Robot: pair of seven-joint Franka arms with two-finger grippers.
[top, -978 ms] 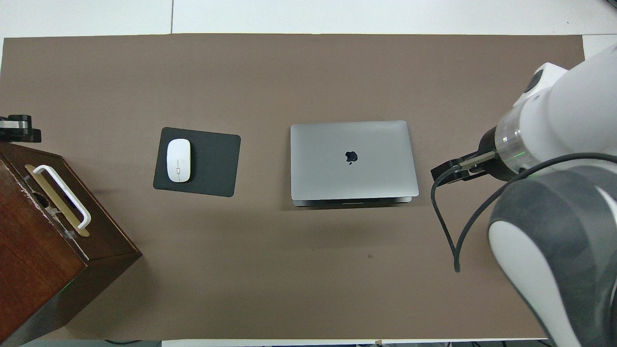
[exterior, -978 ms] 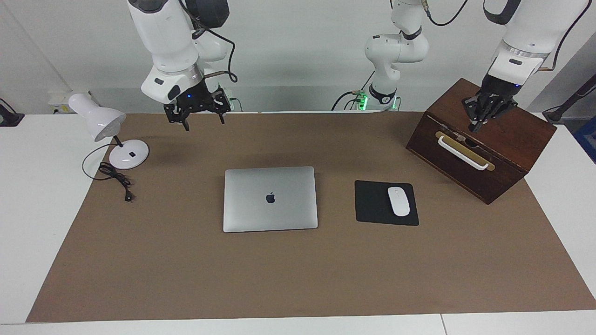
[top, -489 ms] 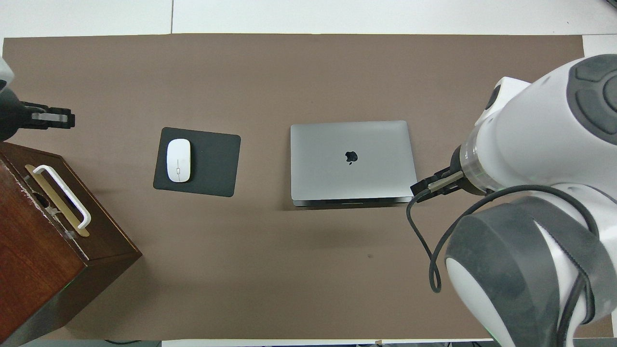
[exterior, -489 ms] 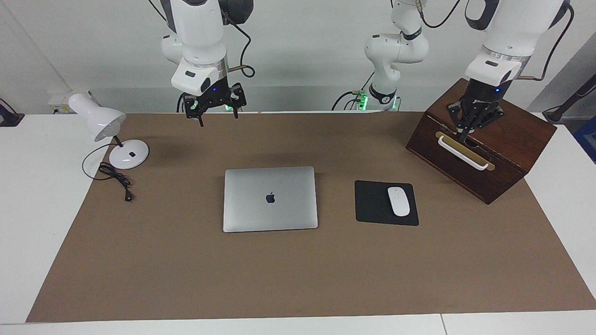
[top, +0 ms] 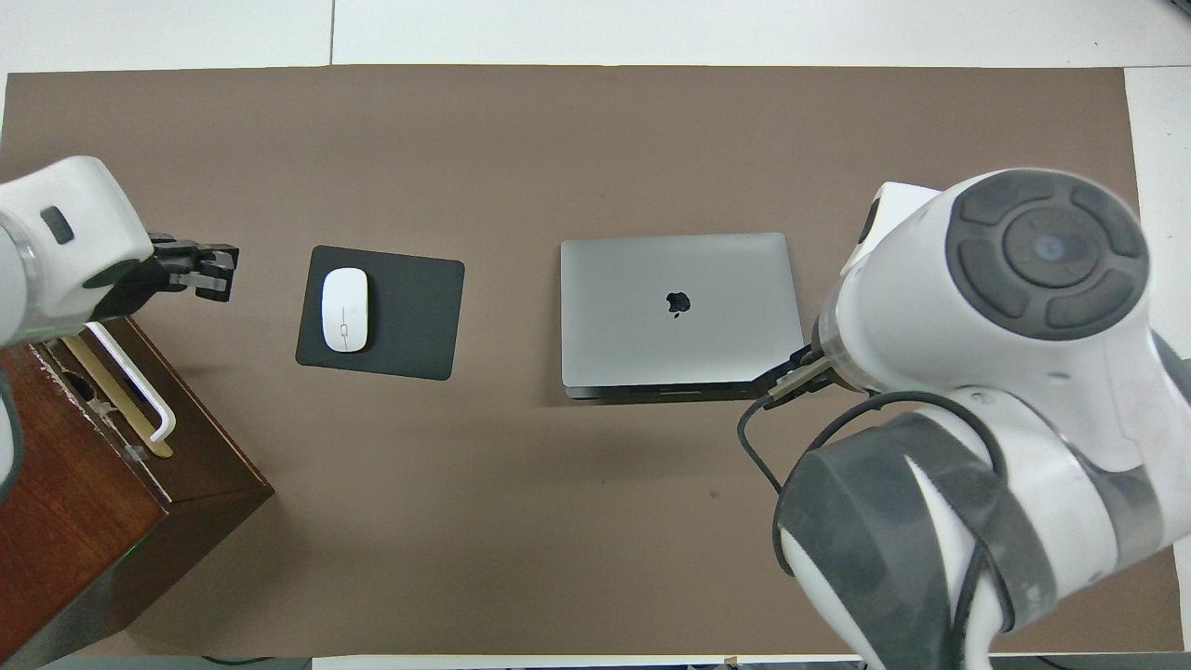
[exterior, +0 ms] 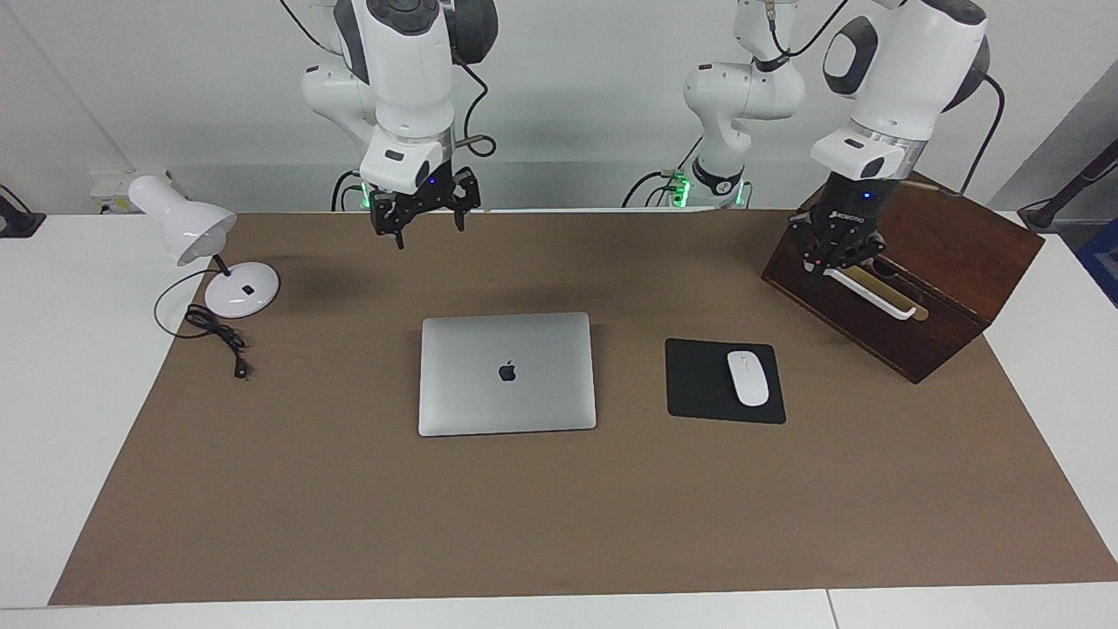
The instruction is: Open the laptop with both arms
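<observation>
The dark brown wooden box (exterior: 908, 271) with a white bar handle (exterior: 873, 293) on a brass plate sits tilted at the left arm's end of the desk (exterior: 559, 507); its inside cannot be seen. The left claw (exterior: 834, 253) hangs over the box's handle side, its fingers pressed together and pointing down close to the handle; whether it touches the box, I cannot tell.

The right claw (exterior: 425, 212) hangs in the air over the brown desk mat (exterior: 349, 489) by the laptop's corner, its fingers spread wide and holding nothing.

The thin silver-grey metal laptop (exterior: 507, 373) with a dark apple logo lies shut and flat in the middle of the mat. The left claw is well apart from the laptop, with the black rectangular mouse pad (exterior: 724, 381) and its white oval mouse (exterior: 748, 377) lying between them. Wide bare mat lies around the laptop on all sides.

A white desk lamp (exterior: 196, 240) with a black cord (exterior: 218, 336) stands at the right arm's end, beside the right claw but apart from it.
</observation>
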